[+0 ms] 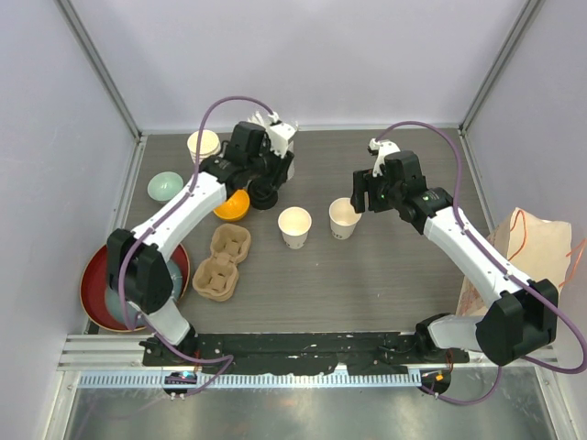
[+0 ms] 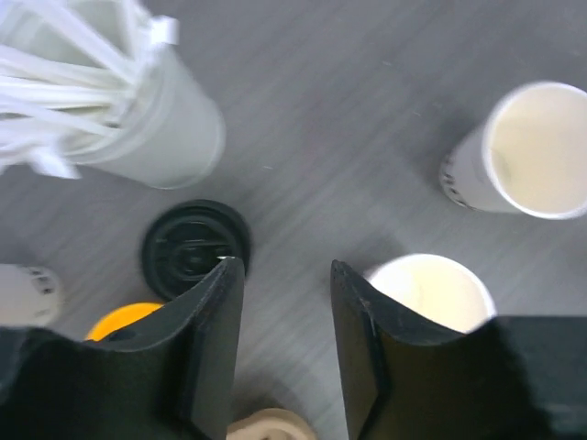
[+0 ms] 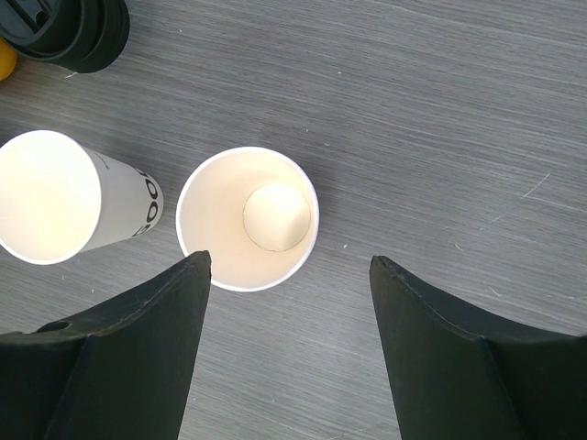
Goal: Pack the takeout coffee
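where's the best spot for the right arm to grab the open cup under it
Take the right paper cup by its side wall just under the rim, coming down from above. It stands upright, clear of the other cup, so the open right gripper should straddle it.

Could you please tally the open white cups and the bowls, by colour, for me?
White open cups, not counting the stack or the one holding straws: 2
Teal bowl: 1
Orange bowl: 1
Red bowl: 1
Grey-blue bowl, nested in the red one: 1
Total: 6

Grey bench (image 1: 385,284) is crowded tbh: left white cup (image 1: 295,226), right white cup (image 1: 345,218), cardboard carrier (image 1: 223,263), black lid (image 2: 194,247), orange bowl (image 1: 231,206), paper bag (image 1: 532,247).
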You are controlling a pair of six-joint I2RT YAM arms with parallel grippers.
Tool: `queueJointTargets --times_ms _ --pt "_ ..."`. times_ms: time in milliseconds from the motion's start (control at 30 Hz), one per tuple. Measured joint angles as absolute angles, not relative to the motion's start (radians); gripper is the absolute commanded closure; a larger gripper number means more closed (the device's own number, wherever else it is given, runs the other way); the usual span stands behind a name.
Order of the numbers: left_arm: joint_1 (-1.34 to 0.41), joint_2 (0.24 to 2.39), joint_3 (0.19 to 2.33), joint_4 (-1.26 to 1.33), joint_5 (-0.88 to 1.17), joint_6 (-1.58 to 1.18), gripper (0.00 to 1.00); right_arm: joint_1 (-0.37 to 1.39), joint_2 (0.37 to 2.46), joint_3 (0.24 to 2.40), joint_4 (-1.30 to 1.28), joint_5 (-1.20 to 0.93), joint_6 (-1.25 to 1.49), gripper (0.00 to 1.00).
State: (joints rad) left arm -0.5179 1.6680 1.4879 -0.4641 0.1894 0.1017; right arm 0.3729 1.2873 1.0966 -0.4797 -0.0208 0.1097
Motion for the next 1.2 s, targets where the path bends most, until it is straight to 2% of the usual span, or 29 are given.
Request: queueJointTargets --times_ms 100,267,367,533,767,900,1133,1200 --pt "-0.5 1.683 1.534 -0.476 0.09 0.118 0.56 0.373 1.287 1.097 -0.48 -0.025 0.107 0.25" --pt "-0.493 1.788 1.562 -0.499 -0.05 0.188 0.47 0.373 1.287 1.096 -0.48 -0.029 0.107 0.25" --pt "-0.513 1.856 1.558 -0.525 -0.12 0.248 0.47 0.373 1.287 1.096 -0.48 -0.029 0.106 0.25" --pt "-0.55 1.902 1.553 -0.534 -0.2 0.316 0.53 0.373 1.287 1.096 -0.48 -0.029 0.104 0.25" --pt "-0.556 1.965 1.597 -0.546 -0.202 0.33 0.62 0.373 1.287 1.096 -0.48 -0.032 0.102 0.25" --pt "-0.555 2.009 1.608 -0.558 -0.209 0.335 0.63 0.373 1.287 1.096 -0.48 -0.039 0.102 0.25" --pt "-0.555 2.037 1.621 -0.571 -0.214 0.345 0.7 0.373 1.293 1.096 -0.48 -0.05 0.099 0.25" --pt "-0.555 2.038 1.623 -0.573 -0.214 0.345 0.76 0.373 1.297 1.096 -0.48 -0.052 0.099 0.25"
